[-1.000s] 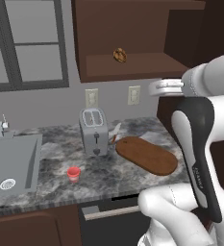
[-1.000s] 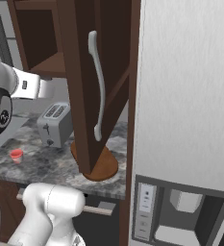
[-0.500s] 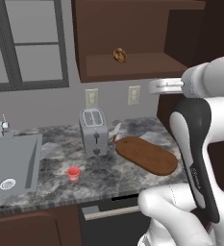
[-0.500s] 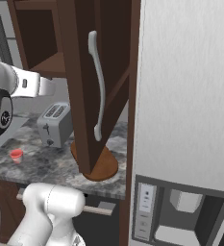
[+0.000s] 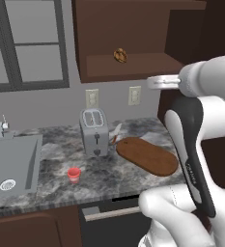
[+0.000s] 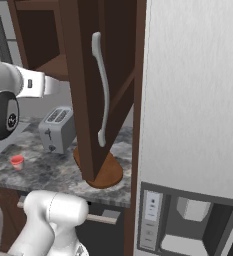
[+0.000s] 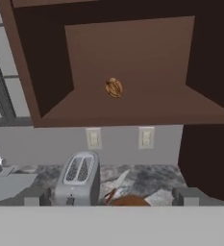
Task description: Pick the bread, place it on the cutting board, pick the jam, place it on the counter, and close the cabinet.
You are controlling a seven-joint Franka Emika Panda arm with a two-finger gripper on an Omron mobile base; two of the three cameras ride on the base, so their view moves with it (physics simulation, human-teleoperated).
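The cabinet is taken as landmark. Its front stands open, and its shelf is bare around the bread, which sits alone near the back wall, well apart from both side walls; open room is left above it up to the cabinet's top. To the cabinet's right, the swung-out door with its bar handle blocks that side. Below the cabinet, the toaster rises from the desk, with the cutting board lying flat just beside it. The air between cabinet bottom and toaster top is unobstructed.
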